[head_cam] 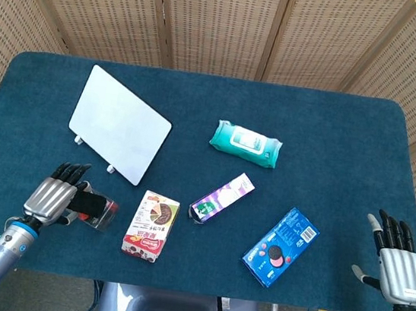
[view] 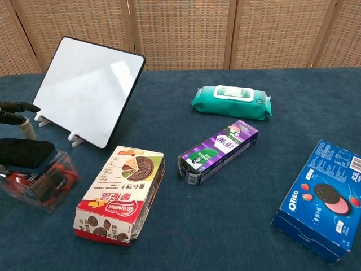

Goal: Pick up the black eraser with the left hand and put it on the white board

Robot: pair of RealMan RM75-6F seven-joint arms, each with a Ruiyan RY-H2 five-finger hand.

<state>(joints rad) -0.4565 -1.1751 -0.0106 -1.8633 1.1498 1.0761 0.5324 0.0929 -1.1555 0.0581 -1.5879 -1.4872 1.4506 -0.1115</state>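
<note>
The black eraser (head_cam: pixel 91 203) (view: pixel 25 152) lies on top of a clear plastic box (view: pixel 39 183) near the table's front left. My left hand (head_cam: pixel 54 197) is over the eraser's left end with its fingers partly bent. In the chest view its fingertips (view: pixel 17 107) show just above the eraser at the left edge, not closed on it. The white board (head_cam: pixel 119 123) (view: pixel 87 90) stands tilted on small feet behind the eraser. My right hand (head_cam: pixel 396 261) is at the front right edge, fingers spread, holding nothing.
A chocolate biscuit box (head_cam: pixel 151 225) lies right of the clear box. A purple carton (head_cam: pixel 222 196), a green wipes pack (head_cam: pixel 246 143) and a blue Oreo box (head_cam: pixel 281 246) lie across the middle and right. Woven screens stand behind the table.
</note>
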